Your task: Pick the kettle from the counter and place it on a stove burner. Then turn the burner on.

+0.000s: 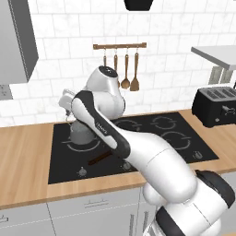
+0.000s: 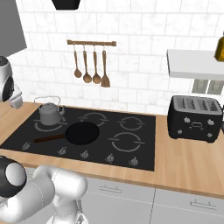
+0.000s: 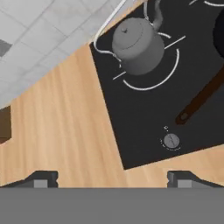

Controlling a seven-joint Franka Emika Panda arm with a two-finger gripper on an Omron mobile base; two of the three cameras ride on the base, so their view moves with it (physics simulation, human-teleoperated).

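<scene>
While its fingers stand wide apart and empty, the end effector (image 3: 112, 177) hovers above the table (image 3: 61, 131), nearer than the kettle (image 3: 138, 46). That kettle sits on the stove burner (image 3: 151, 70); no writing is legible.

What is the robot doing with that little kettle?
Right now it isn't holding anything. The kettle already sits on the big ring of the black cooktop. The gripper hangs open above the wooden counter, by the stove's edge. A small knob sits close by, so it will probably turn that next. A frying pan rests beside the kettle.
</scene>
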